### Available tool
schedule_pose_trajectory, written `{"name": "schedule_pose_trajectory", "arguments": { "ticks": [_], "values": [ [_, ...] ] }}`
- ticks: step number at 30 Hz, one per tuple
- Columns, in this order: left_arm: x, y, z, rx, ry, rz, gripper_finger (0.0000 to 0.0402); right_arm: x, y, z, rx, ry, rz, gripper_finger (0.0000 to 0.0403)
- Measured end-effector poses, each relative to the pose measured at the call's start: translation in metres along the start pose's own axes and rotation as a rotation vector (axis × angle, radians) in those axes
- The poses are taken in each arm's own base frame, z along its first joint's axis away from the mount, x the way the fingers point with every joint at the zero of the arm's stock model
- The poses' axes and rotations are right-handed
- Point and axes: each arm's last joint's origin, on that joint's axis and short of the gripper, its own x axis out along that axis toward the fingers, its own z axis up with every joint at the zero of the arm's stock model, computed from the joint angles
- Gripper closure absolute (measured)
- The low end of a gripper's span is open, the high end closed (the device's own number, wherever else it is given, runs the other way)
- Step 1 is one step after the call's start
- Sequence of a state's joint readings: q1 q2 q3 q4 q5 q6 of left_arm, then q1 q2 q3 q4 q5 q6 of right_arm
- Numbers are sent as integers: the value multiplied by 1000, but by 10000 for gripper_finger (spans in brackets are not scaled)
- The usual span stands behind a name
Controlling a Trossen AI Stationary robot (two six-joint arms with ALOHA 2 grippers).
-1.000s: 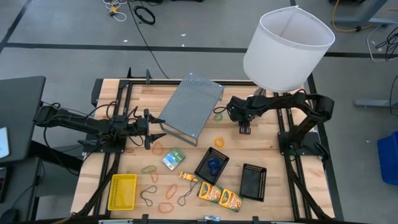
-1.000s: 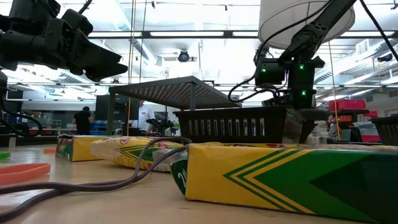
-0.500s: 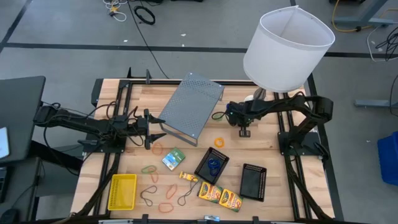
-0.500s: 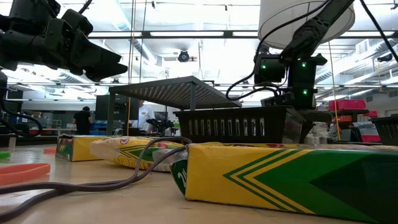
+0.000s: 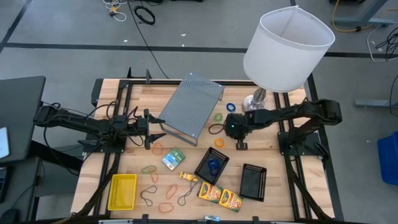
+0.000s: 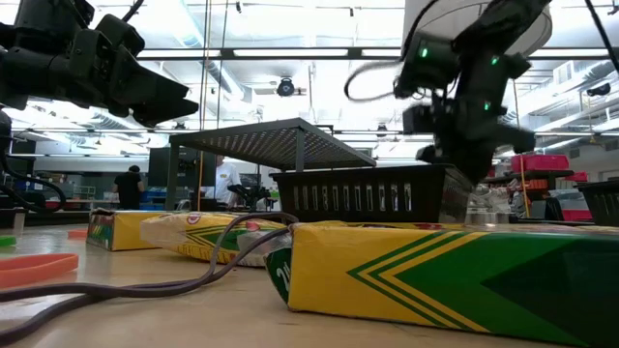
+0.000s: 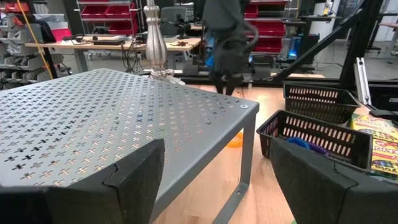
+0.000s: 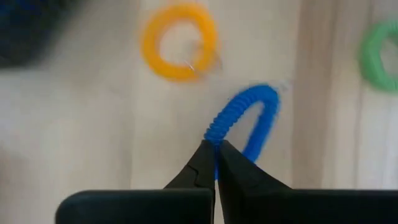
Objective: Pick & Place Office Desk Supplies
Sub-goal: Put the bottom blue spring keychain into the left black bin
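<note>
In the right wrist view, the right tool [image 8: 215,163] is seen pressed together on a blue coiled loop [image 8: 245,121], pinched at one thin edge and hanging clear of the worktop [image 8: 74,112]. A yellow loop [image 8: 179,42] and a green loop [image 8: 380,56] lie farther off on the wood. In the high view the right tool [image 5: 237,127] sits right of centre, over bare wood just beyond the nearer mesh tray [image 5: 211,165], where a blue item is already held. The left tool [image 5: 151,129] is held spread at mid-left beside the grey perforated stand [image 5: 189,107]. With so slight a pinch, the loop could slip or swing free, or miss the tray on release.
</note>
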State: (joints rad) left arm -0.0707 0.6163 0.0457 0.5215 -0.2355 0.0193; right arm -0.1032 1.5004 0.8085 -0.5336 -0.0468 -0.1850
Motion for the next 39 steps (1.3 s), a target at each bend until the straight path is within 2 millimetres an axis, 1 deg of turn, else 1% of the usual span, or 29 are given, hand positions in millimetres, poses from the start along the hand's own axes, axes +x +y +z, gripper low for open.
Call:
{"name": "schedule_pose_trajectory", "arguments": {
  "ticks": [4, 11, 18, 22, 27, 30, 34, 39],
  "values": [
    [0, 0, 0, 1, 2, 0, 108, -12, 10, 9, -13, -115, 23, 402],
    [0, 0, 0, 1, 3, 0, 108, -33, 29, 27, -82, -355, 129, 402],
    [0, 0, 0, 1, 3, 0, 108, -42, 45, 40, -149, -521, 344, 402],
    [0, 0, 0, 1, 3, 0, 108, -44, 53, 42, -141, -539, 376, 402],
    [0, 0, 0, 1, 3, 0, 108, -39, 64, 43, -154, -514, 353, 402],
    [0, 0, 0, 0, 3, 0, 108, -30, 71, 45, -152, -498, 357, 402],
    [0, 0, 0, 0, 3, 0, 108, -11, 80, 46, -142, -444, 360, 402],
    [0, 0, 0, 0, 2, 0, 108, 2, 87, 46, -150, -411, 350, 402]
  ]
}}
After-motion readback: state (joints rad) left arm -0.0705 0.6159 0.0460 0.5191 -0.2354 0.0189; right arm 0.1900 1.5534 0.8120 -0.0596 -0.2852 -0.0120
